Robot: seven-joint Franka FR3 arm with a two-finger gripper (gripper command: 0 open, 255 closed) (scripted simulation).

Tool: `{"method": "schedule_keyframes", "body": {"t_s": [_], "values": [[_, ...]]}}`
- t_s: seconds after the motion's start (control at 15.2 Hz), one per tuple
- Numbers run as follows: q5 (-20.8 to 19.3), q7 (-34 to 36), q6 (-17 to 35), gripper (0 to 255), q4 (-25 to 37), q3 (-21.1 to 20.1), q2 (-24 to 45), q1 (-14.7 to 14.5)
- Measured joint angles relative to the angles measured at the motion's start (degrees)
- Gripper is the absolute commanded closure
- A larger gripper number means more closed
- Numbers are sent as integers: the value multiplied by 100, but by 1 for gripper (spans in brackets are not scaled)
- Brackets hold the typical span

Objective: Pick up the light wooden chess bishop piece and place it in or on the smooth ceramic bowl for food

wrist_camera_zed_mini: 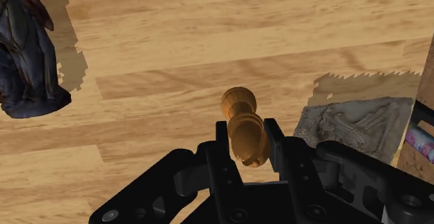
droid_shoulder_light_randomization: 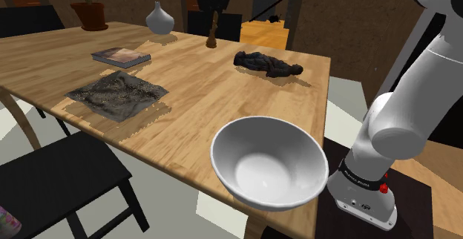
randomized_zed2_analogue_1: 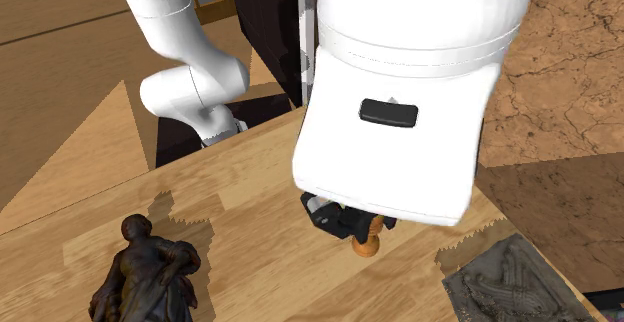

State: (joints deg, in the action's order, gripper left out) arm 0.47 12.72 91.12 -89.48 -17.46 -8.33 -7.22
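A light brown wooden bishop (wrist_camera_zed_mini: pixel 245 133) is clasped between my black fingers, its round base pointing away from the hand. My gripper (wrist_camera_zed_mini: pixel 247 146) is shut on it. In the shoulder view the gripper (droid_shoulder_light_randomization: pixel 213 21) hangs over the far side of the wooden table, with the bishop (droid_shoulder_light_randomization: pixel 212 41) at or just above the tabletop. Under the white hand in the second exterior view, the bishop (randomized_zed2_analogue_1: pixel 368 243) sticks out below the gripper (randomized_zed2_analogue_1: pixel 347 222). The smooth white bowl (droid_shoulder_light_randomization: pixel 268 163) stands at the table's near edge, close to the arm's base.
A dark figurine (droid_shoulder_light_randomization: pixel 268 64) lies on the table between the gripper and the bowl. A grey relief slab (droid_shoulder_light_randomization: pixel 116 93), a book (droid_shoulder_light_randomization: pixel 120 56), a white vase (droid_shoulder_light_randomization: pixel 159 18) and a potted plant (droid_shoulder_light_randomization: pixel 89 11) are toward the shoulder view's left. A black chair (droid_shoulder_light_randomization: pixel 59 182) stands below the table.
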Motion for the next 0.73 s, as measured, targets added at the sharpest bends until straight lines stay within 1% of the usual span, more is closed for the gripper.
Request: {"method": "schedule_keyframes", "body": {"t_s": [0.13, 0.4, 0.46, 0.59, 0.73], "values": [[84, 132, -23, 255, -275, -65, -311, -69], [195, 539, -97, 255, -565, -305, -697, -247], [251, 639, -52, 255, -770, -359, -864, -300], [344, 776, -111, 255, -952, -430, -1125, -379], [409, 1018, -204, 255, -988, -589, -1273, -470]]}}
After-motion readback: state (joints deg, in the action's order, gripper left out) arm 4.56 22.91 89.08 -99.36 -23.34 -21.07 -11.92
